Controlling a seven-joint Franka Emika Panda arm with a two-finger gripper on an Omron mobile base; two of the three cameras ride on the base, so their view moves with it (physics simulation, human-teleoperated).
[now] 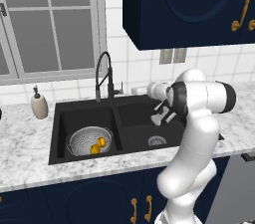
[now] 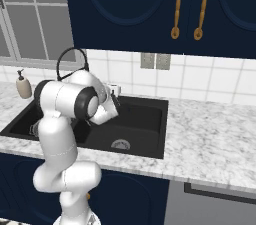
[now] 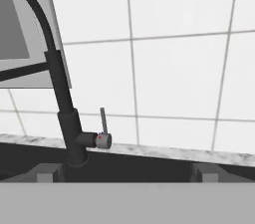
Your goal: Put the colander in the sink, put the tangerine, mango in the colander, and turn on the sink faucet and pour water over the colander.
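The silver colander (image 1: pixel 82 138) sits in the left basin of the black sink (image 1: pixel 134 113). Inside it lie the small orange tangerine (image 1: pixel 94 149) and the yellow mango (image 1: pixel 101 142), side by side. The black faucet (image 1: pixel 103 76) rises behind the divider; in the hand view the faucet (image 3: pixel 64 113) stands at left with its side lever (image 3: pixel 103 122) upright. My gripper (image 1: pixel 160 115) hangs over the right basin, to the right of the faucet, and is open. Its fingertips (image 3: pixel 47 173) stand wide apart with nothing between them, the gripper (image 3: pixel 124 175) facing the tiled wall.
A beige soap dispenser (image 1: pixel 39 104) stands on the marble counter (image 1: pixel 25 158) left of the sink. The right basin's steel drain (image 2: pixel 120 144) lies below my arm. Dark upper cabinets (image 1: pixel 189 4) hang above, and a window (image 1: pixel 50 19) is at the back left.
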